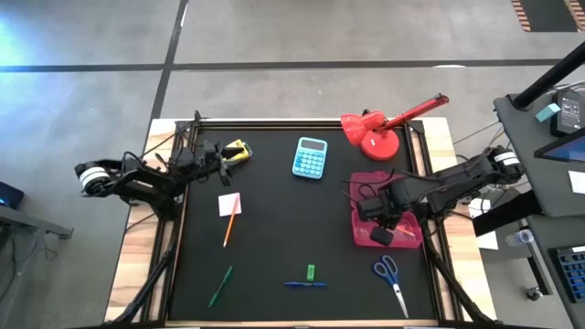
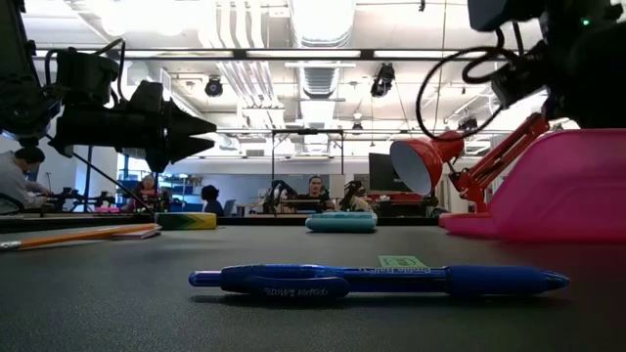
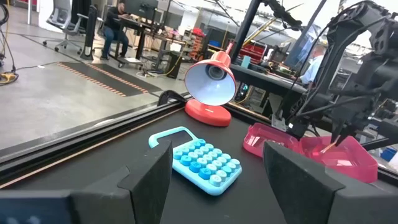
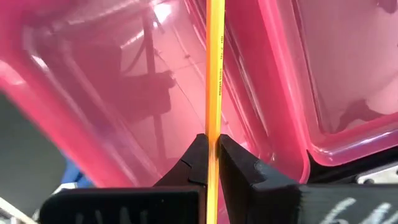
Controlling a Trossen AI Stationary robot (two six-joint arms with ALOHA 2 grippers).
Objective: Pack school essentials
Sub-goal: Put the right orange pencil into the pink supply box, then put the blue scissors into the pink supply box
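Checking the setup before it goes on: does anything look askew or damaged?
Nothing damaged or spilled. The red desk lamp stands upright near the far edge. The right tool pinches an orange pencil over the open pink plastic case.

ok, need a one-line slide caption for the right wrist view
Right pincer shut on an orange pencil, holding it over the open pink case.

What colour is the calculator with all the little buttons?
The small button calculator is light blue, clearest in the left wrist view.
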